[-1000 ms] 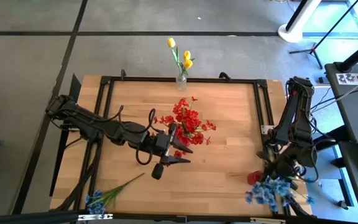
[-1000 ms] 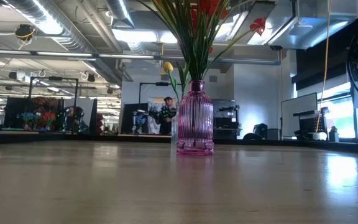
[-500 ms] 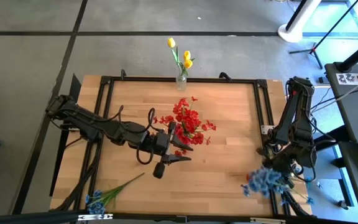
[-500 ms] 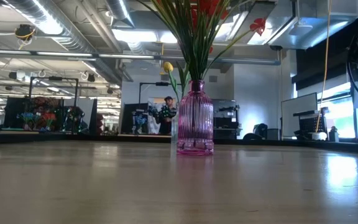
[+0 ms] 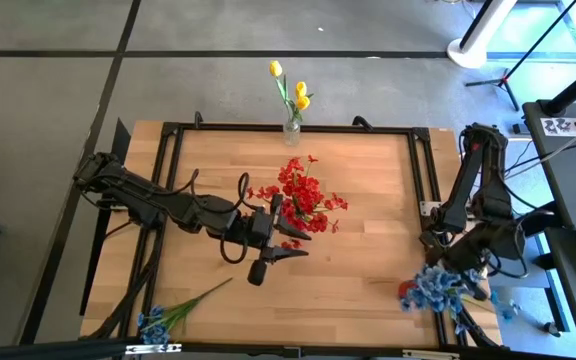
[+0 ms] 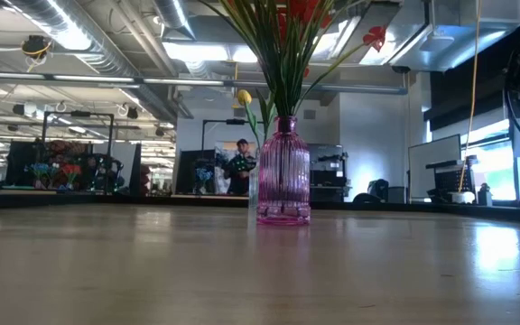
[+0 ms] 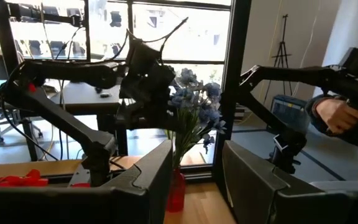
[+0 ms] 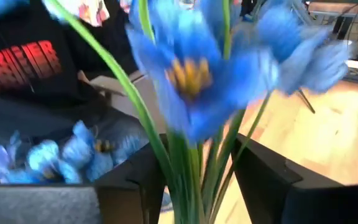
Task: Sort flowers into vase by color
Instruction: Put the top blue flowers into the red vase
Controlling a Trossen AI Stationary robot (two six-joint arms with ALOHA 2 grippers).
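The table carries three vases, though the high view hides the pink ribbed vase under its red sprays at the centre, and the low view cuts those sprays off at the upper edge. The small clear vase at 12 o'clock holds three yellow tulips. A red vase at 4 o'clock is nearly buried beneath the blue cluster; only a red sliver shows from above. The right gripper sits at that blue cluster with stems running between its spread fingers; whether they press the stems cannot be told. The left gripper hovers just below the red sprays, fingers apart and empty. One more blue stem lies on the table at 7 o'clock, its blossoms near the picture's edge. A person stands small and indistinct in the room behind
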